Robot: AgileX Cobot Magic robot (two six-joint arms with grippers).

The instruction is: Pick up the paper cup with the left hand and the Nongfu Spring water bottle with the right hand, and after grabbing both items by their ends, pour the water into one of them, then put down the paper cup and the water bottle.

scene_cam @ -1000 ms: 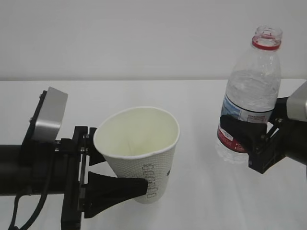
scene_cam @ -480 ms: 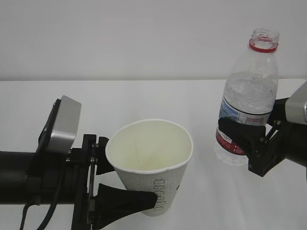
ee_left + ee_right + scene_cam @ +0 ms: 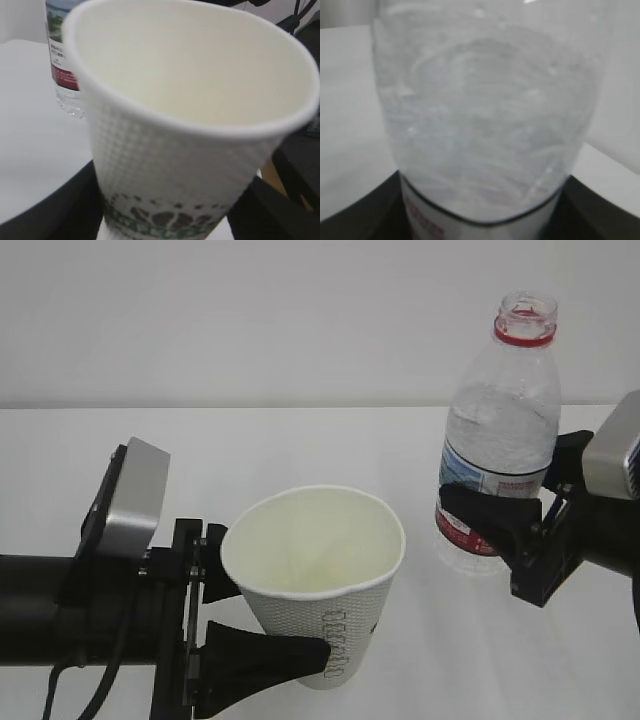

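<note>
Paper cup [image 3: 318, 585] low centre-left, tilted slightly, clamped near its base by left gripper [image 3: 262, 635] reaching in level from left; water bottle [image 3: 497, 435] uncapped, leaning slightly right, held around its label by right gripper [image 3: 500, 530] coming from right, just beside cup, not touching; cup inside pale, contents unclear; white table [image 3: 300, 450]; plain white wall [image 3: 250, 320] behind.

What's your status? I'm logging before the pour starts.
Left hand shut on paper cup, tilted, mouth open. Right hand shut on Nongfu Spring water bottle, near upright, uncapped. Gap between them bare; no pouring seen.
</note>
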